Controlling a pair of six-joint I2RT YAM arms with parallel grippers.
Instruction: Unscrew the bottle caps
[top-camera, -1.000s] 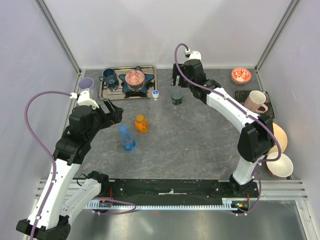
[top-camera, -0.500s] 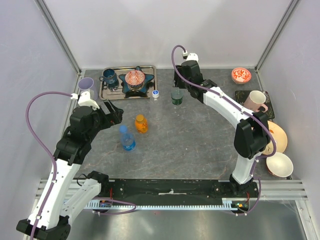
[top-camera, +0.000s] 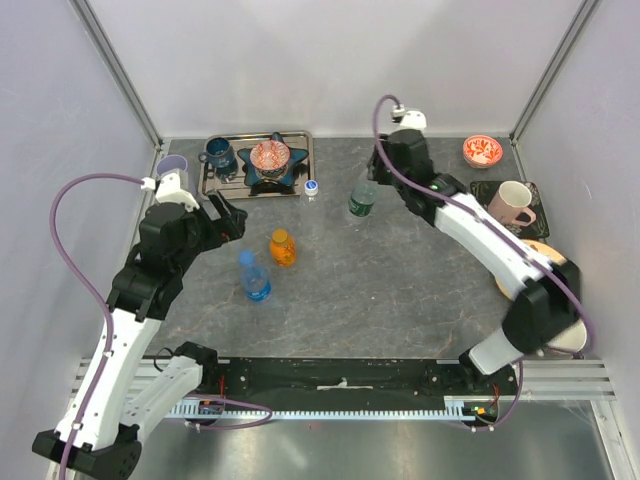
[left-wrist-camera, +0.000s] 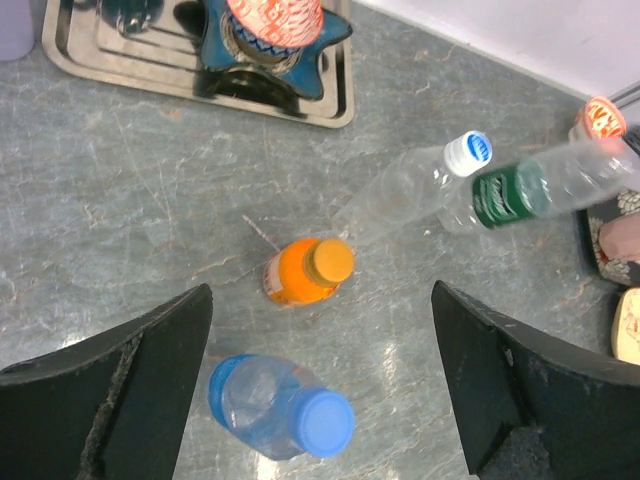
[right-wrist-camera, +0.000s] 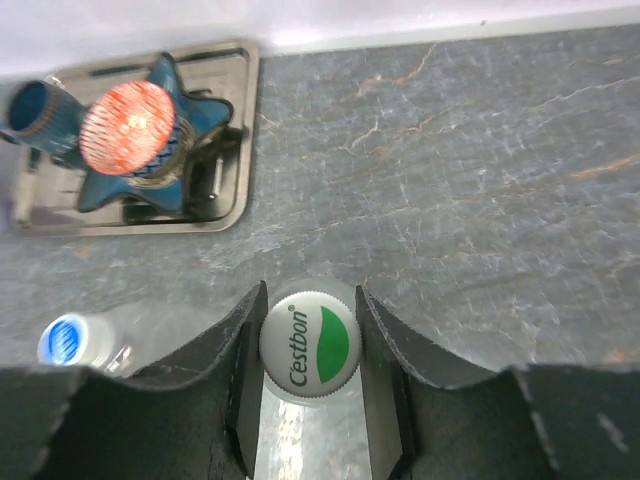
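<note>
Four bottles stand mid-table. My right gripper (right-wrist-camera: 310, 345) is shut on the white-and-green cap (right-wrist-camera: 310, 348) of the green-labelled bottle (top-camera: 360, 203), which leans over with its top under that gripper (top-camera: 378, 181). A clear bottle beside it carries the white-and-blue cap (right-wrist-camera: 63, 340), also visible from above (top-camera: 312, 186). My left gripper (left-wrist-camera: 321, 300) hangs open above the orange bottle with its orange cap (left-wrist-camera: 331, 261) and the blue bottle with its blue cap (left-wrist-camera: 320, 423), touching neither. From above, the orange bottle (top-camera: 283, 247) and blue bottle (top-camera: 254, 278) sit just right of that gripper (top-camera: 228, 220).
A steel tray (top-camera: 306, 160) at the back left holds a star-shaped dish, a patterned bowl and a blue mug. A lilac cup (top-camera: 172, 167) stands left of it. A red patterned bowl (top-camera: 482, 151), a pink mug (top-camera: 513, 203) and a tan bowl (top-camera: 548, 250) line the right side.
My right gripper has closed on the white-and-green cap and swung right, so the green-labelled bottle now leans. The left arm has barely shifted and stays open.
</note>
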